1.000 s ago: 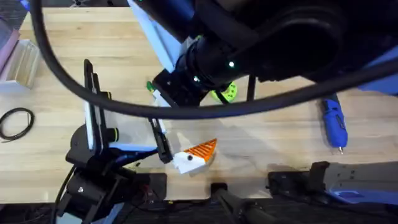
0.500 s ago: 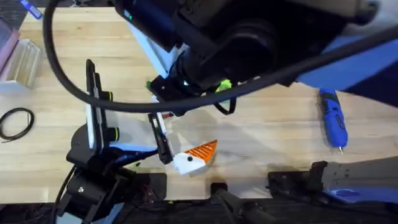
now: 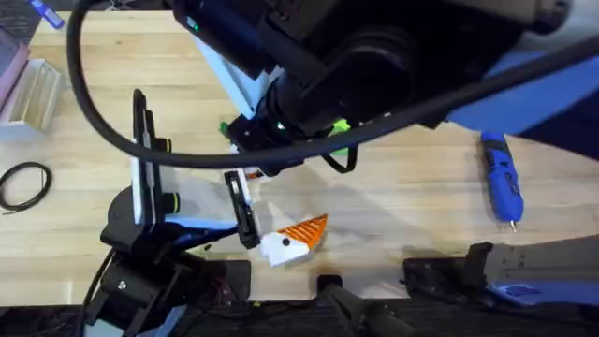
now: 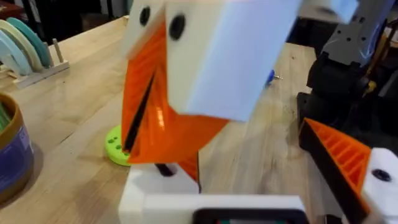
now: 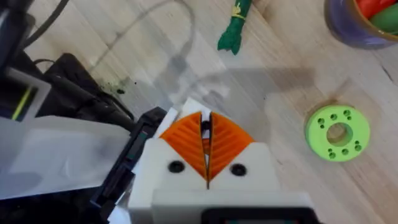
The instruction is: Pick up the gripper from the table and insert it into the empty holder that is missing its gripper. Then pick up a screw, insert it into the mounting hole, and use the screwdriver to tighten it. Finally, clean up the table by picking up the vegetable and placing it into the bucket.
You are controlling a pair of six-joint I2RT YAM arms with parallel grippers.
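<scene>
Right gripper (image 5: 206, 144): we are seeing its orange pads pressed together, nothing between them, hanging over mid-table.
Left gripper (image 4: 155, 118): we are seeing it apart.
Holder (image 3: 281, 245): we are seeing it sitting near the table's front edge, an orange wedge (image 3: 304, 227) on it.
Screwdriver (image 3: 501, 182): lying by the right edge.
Vegetable (image 5: 235, 28): lying on bare wood, well apart from the green disc (image 5: 337, 132).
Bucket (image 5: 364, 22): standing on the table, toy food inside.

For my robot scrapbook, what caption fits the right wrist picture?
Right gripper with orange pads together above the table, near the vegetable, green disc and bucket.
</scene>
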